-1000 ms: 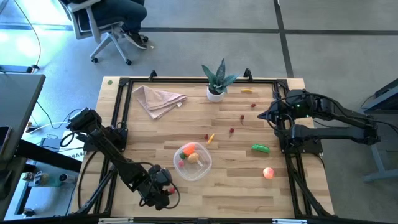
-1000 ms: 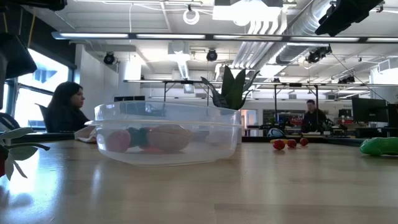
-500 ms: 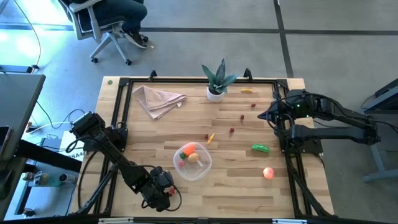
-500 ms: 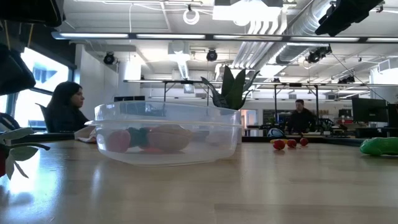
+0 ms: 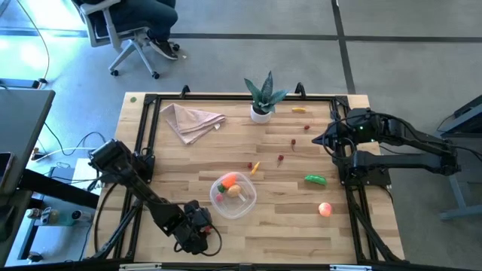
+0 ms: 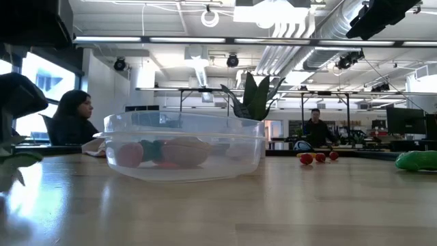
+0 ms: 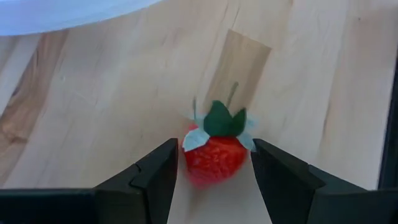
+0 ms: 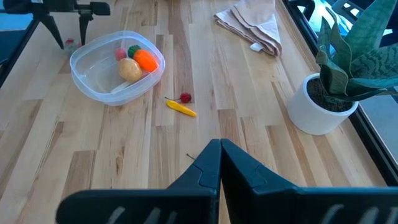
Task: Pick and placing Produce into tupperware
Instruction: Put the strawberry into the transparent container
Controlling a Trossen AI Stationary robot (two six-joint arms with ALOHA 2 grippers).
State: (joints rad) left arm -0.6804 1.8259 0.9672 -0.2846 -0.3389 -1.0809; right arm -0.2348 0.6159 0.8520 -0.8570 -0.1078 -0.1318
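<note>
A red toy strawberry [image 7: 211, 163] with a green leaf cap lies on the wood near the table's near edge. My left gripper [image 7: 214, 147] is open, with one finger on each side of the strawberry; in the high view it is [image 5: 197, 235], near-left of the tub. The clear round tub [image 5: 245, 205] stands on the table and holds an orange piece, a tan piece and small red and green pieces. On the table lie a green cucumber [image 5: 315, 179], a pink peach [image 5: 324, 209], a yellow banana [image 5: 299, 110] and tiny red pieces [image 5: 280, 159]. My right gripper [image 8: 220, 155] is shut, waiting at the right edge.
A spiky green plant in a white pot [image 5: 262, 98] stands at the far edge, with a beige napkin [image 5: 190, 120] to its left. A small orange-yellow piece [image 5: 255, 168] lies far-right of the tub. Black rails frame the table. People sit and stand in the room behind.
My left gripper has moved slightly toward the near edge and come down at the strawberry, so dark parts of its arm now show lower at the left of the low view. The tub and the other produce have stayed put.
</note>
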